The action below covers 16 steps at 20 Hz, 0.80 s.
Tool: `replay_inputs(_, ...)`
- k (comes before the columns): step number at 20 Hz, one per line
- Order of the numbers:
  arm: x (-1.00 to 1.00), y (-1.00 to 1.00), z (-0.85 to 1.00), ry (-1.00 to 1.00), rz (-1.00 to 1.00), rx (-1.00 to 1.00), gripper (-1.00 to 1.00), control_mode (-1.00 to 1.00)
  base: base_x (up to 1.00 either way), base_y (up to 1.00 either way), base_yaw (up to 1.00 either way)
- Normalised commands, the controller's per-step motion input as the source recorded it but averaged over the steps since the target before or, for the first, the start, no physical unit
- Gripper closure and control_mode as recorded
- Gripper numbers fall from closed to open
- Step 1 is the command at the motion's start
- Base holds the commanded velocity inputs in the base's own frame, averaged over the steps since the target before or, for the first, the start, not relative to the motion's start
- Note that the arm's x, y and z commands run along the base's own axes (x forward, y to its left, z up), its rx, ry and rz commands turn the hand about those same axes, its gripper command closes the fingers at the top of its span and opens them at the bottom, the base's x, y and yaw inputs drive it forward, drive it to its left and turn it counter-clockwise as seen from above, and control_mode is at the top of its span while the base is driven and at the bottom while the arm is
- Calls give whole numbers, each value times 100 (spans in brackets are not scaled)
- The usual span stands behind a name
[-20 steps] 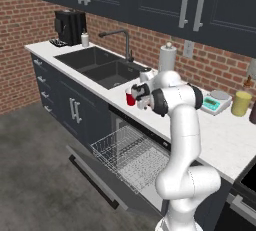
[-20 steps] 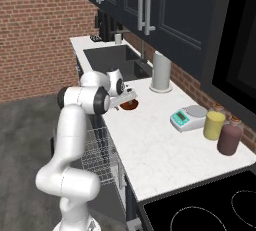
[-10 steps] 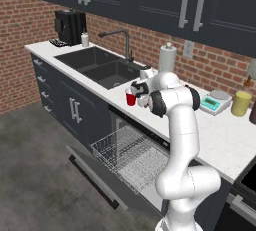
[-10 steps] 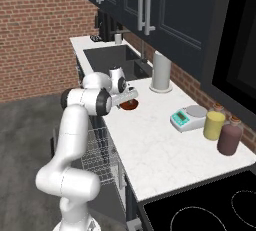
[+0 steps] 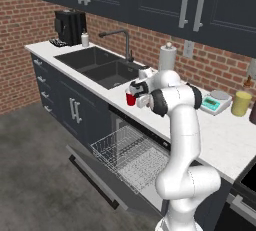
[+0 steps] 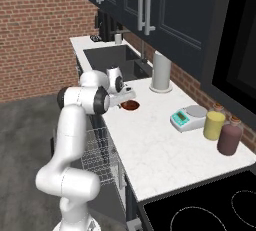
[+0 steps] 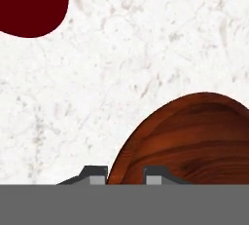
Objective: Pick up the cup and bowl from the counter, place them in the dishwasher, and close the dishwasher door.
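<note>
My counter [image 6: 150,145] is a white marbled slab. On it rest the reddish-brown bowl [image 6: 129,105] and red cup [image 5: 131,99] near the sink, a paper-towel roll [image 6: 161,71], a teal-and-white scale [image 6: 188,118], then a yellow jar [image 6: 214,125] beside a maroon jar [image 6: 230,137].

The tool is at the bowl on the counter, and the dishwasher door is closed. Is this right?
No: the dishwasher door is open, as the left base view shows. The tool is at the bowl on the counter.
</note>
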Motion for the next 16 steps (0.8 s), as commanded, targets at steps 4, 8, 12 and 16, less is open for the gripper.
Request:
replay_inputs(4, -94, 0, 11, -10, 0, 0, 100, -100, 0, 0, 0)
replay_inputs(8, -100, 8, 16, -9, 0, 2, 100, -100, 0, 0, 0)
replay_inputs(12, -100, 53, 0, 0, 0, 0, 100, -100, 0, 0, 0)
replay_inputs(16, -100, 89, 0, 0, 0, 0, 100, -100, 0, 0, 0)
